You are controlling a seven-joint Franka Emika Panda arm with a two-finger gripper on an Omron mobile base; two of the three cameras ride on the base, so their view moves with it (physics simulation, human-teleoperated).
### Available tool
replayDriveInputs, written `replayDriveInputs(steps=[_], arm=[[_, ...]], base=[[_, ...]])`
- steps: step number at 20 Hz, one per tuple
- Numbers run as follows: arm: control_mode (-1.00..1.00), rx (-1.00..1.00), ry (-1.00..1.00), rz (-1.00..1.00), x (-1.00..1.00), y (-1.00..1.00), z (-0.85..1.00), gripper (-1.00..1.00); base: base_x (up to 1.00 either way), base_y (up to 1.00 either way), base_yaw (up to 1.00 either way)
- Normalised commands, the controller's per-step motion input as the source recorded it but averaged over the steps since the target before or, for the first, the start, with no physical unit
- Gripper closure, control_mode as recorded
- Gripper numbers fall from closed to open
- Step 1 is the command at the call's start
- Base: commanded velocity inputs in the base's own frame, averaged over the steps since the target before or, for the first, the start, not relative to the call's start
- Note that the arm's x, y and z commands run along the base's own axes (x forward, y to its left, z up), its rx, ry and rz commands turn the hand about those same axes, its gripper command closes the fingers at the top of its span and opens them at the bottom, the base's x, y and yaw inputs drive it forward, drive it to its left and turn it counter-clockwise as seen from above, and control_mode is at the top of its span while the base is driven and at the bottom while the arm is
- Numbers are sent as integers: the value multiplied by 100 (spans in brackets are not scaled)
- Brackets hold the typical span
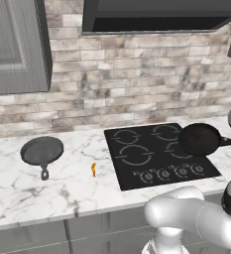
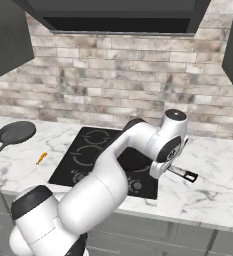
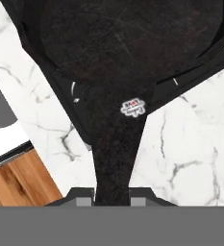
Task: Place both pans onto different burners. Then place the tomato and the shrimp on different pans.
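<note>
1. Jaws pinch the long thin handle of the black pan [image 1: 200, 139], which sits over the right side of the cooktop [image 1: 137, 171], handle pointing out over the table [image 1: 62, 188]
2. Judgement: centre the pan over a single burner ring [image 1: 136, 155], keep it level, lower, then release
3. Count: two pans, the grey skillet [image 1: 41, 150] sitting on the table well left of the cooktop; one shrimp [image 1: 93, 169] between skillet and cooktop; four burners

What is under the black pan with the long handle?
The black pan is over the right part of the glossy cooktop, above a right-hand burner ring. It hides most of that ring. Whether it touches the glass cannot be told.
</note>
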Motion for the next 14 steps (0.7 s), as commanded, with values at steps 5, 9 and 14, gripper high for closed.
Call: replayDriveInputs(steps=[5, 9, 14], arm=[[-100, 1, 0, 0, 12, -5, -4, 100], [-100, 2, 0, 1, 6, -9, -8, 100], [-100, 3, 1, 1, 24, 0, -21, 100]], base=[[0, 0, 0], [0, 0, 0], [0, 0, 0]])
